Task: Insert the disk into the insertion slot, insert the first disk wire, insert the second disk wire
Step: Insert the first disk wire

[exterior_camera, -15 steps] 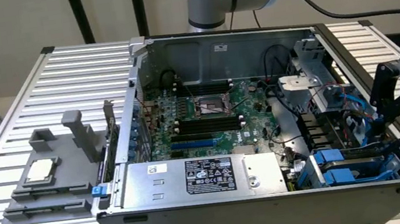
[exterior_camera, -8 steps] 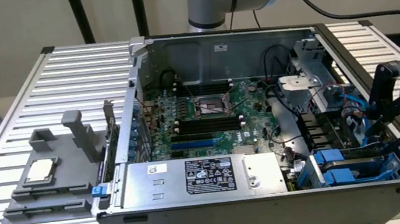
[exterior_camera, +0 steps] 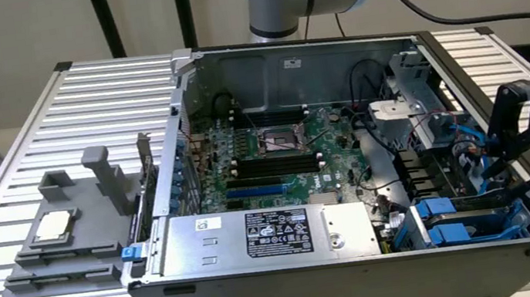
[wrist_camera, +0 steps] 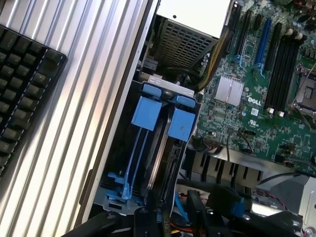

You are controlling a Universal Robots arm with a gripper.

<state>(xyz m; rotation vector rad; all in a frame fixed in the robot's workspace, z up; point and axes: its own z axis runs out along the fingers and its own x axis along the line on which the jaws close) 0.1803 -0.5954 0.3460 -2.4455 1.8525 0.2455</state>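
Gripper (exterior_camera: 501, 166), black linkage jaws spread and seemingly empty, near blue-railed perforated insertion slot (wrist_camera: 158, 143).

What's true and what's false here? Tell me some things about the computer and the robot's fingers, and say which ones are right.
1. The computer case is open and a green board shows inside. True.
2. The gripper has its fingers shut on a wire. False: the fingers are open and hold nothing.
3. The grey fixture stands inside the case. False: it sits on the table outside the case, at the exterior view's left.
4. A black keyboard lies on the table beside the case. True.
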